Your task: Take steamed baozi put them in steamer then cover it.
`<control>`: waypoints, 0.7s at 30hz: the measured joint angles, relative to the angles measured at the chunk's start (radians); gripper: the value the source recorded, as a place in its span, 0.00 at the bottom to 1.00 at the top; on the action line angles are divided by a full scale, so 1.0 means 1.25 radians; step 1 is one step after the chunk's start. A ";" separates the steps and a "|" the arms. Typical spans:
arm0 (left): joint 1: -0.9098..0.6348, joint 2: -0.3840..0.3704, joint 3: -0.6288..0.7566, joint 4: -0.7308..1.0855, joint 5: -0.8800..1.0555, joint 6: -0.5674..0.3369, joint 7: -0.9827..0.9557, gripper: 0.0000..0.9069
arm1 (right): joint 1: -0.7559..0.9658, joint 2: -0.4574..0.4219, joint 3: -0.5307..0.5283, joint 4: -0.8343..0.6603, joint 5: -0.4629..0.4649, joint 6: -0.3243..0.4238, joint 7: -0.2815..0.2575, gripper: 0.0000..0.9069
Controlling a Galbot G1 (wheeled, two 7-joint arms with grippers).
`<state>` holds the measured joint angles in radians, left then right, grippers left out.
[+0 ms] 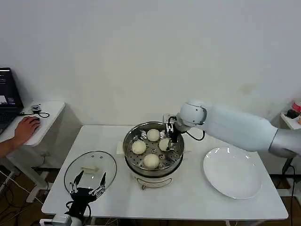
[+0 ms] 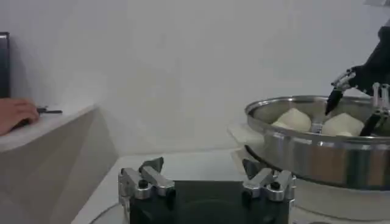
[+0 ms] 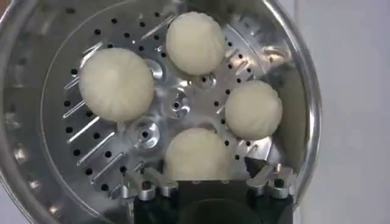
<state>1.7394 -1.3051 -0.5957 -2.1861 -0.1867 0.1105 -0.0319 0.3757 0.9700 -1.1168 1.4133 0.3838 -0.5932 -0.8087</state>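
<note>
Hanging just above the steamer's [image 1: 154, 149] far right rim, the right gripper [image 1: 171, 133] has its fingers [image 3: 146, 185] spread apart and holding nothing; the nearest bun sits directly beneath them, between the two fingertips but not clasped. All four steamed baozi [image 3: 116, 84] lie on the perforated tray inside the steamer, spaced in a rough ring around the tray's centre and not touching one another (one of them partly hidden behind the gripper in the head view). The right arm reaches in from the counter's [image 1: 188, 197] right side, crossing above the back edge of the white plate [image 1: 232, 172], which lies bare near the right edge.

The steamer stands on its white base at about the middle of the counter, uncovered. The glass lid [image 1: 90, 171] lies flat near the front left corner, well apart from the steamer. The left gripper [image 1: 88, 185] hovers at the lid's front rim, by the counter's front edge, with its fingers [image 2: 146, 180] released and wide apart, gripping nothing.
</note>
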 measured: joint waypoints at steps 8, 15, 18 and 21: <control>-0.009 -0.003 0.011 0.009 0.002 0.000 0.000 1.00 | -0.022 -0.066 0.069 0.095 0.019 -0.002 0.068 1.00; -0.008 -0.005 0.013 0.014 0.004 -0.004 0.000 1.00 | -0.140 -0.156 0.221 0.203 0.014 0.014 0.178 1.00; -0.011 -0.005 0.012 0.020 0.008 -0.006 0.000 1.00 | -0.239 -0.184 0.327 0.246 -0.010 0.045 0.253 1.00; -0.013 -0.004 0.009 0.021 0.014 -0.007 0.001 1.00 | -0.365 -0.199 0.453 0.287 -0.043 0.090 0.333 1.00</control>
<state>1.7231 -1.3096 -0.5845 -2.1602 -0.1689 0.1013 -0.0311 -0.0804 0.7207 -0.5508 1.7722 0.3300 -0.4802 -0.3918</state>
